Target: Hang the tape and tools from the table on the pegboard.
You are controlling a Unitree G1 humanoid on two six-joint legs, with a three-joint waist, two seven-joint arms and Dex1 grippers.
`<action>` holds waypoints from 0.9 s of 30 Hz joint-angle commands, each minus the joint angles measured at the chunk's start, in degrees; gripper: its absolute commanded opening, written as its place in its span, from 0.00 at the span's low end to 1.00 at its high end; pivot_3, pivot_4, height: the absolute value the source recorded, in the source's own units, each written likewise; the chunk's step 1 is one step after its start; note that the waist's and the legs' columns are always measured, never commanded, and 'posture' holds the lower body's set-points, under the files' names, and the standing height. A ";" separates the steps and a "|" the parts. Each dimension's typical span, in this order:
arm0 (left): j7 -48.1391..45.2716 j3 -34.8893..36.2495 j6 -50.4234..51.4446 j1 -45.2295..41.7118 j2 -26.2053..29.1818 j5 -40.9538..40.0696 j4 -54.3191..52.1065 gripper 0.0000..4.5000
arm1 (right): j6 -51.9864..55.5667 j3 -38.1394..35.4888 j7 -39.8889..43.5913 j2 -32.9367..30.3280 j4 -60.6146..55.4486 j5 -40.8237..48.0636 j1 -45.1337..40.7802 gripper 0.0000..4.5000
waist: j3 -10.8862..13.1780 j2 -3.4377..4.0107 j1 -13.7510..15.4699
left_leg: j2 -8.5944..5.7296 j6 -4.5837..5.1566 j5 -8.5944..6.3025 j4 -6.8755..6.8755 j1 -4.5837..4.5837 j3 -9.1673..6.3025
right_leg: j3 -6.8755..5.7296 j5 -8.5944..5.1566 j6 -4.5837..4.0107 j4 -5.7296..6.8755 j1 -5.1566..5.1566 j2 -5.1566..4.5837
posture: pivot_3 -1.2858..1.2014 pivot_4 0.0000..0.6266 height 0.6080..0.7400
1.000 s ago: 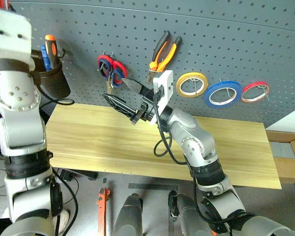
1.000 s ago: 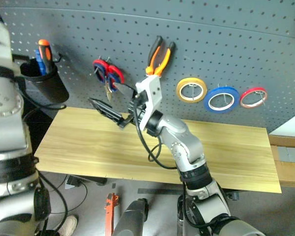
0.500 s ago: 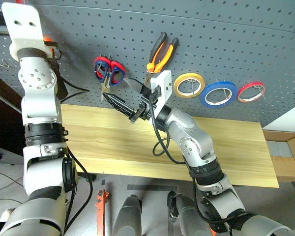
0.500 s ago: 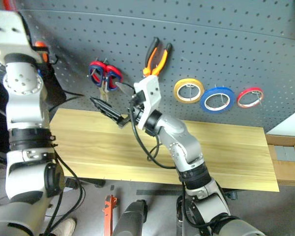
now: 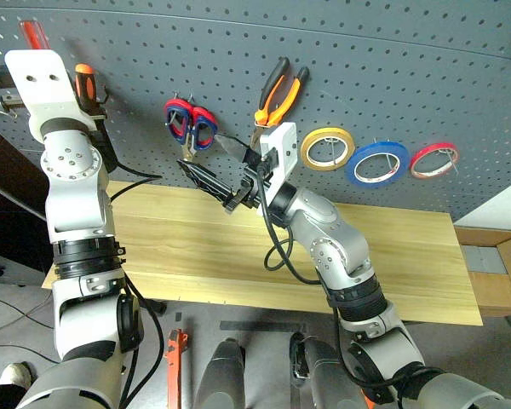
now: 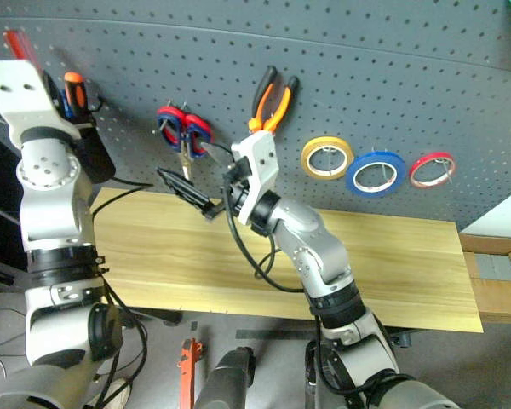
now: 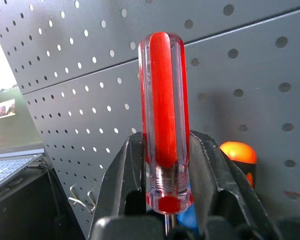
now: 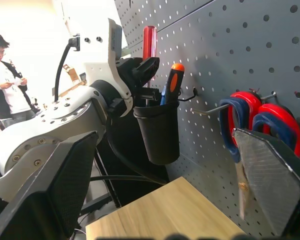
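Red-handled, the screwdriver (image 7: 164, 120) was clamped in the left claw (image 7: 165, 165), whose fingers were closed on the lower end of the clear handle with the thin shaft pointing down. In the right wrist view, this claw stood directly over the black cup (image 8: 157, 131) hung on the pegboard (image 5: 392, 60), beside an orange-handled screwdriver (image 8: 173, 82) already standing in that cup.

Step in hand, as judged: stowing the last tool. Orange-and-black pliers (image 5: 278, 91) hung on a hook, and the blue tape roll (image 5: 377, 163) hung between a yellow roll (image 5: 329, 147) and a thin red roll (image 5: 433, 158). Red-handled scissors (image 5: 189, 123) hung further left. The table (image 5: 392, 256) carried no loose tools.

The right claw (image 5: 215, 162) was spread fully wide and held nothing, hovering just before the red-handled scissors.

Next move, as judged: lower the shaft straight into the cup, clear of the orange handle, then release. A tilted shaft could catch the rim or knock the neighbouring tool.
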 commanded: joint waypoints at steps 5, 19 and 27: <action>0.65 1.00 2.30 -0.25 0.17 -0.66 -3.78 0.69 | -1.11 -0.21 -0.31 1.20 -1.91 0.03 -0.05 1.00 | -0.22 -0.06 0.06 | -0.01 0.00 0.01 0.04 0.03 0.00 | 0.01 0.00 0.00 0.11 0.00 0.00 | 0.61 0.31 1.00; -6.45 4.10 10.88 10.20 -3.81 -11.15 -24.23 1.00 | 3.36 -0.94 1.81 -8.41 -10.18 -0.21 5.06 1.00 | -0.80 -0.20 -0.01 | -0.02 -0.03 0.06 0.09 0.42 0.14 | 0.16 -0.02 -0.03 0.57 0.14 -0.03 | 0.61 0.31 1.00; -6.86 0.45 25.52 36.14 -13.60 -17.14 -53.12 1.00 | 10.42 -4.18 0.47 -20.19 -22.94 -0.82 19.41 1.00 | -1.86 0.41 -0.07 | 0.01 0.14 -0.03 0.01 0.64 0.11 | 0.19 -0.04 -0.05 0.38 0.50 -0.03 | 0.61 0.32 1.00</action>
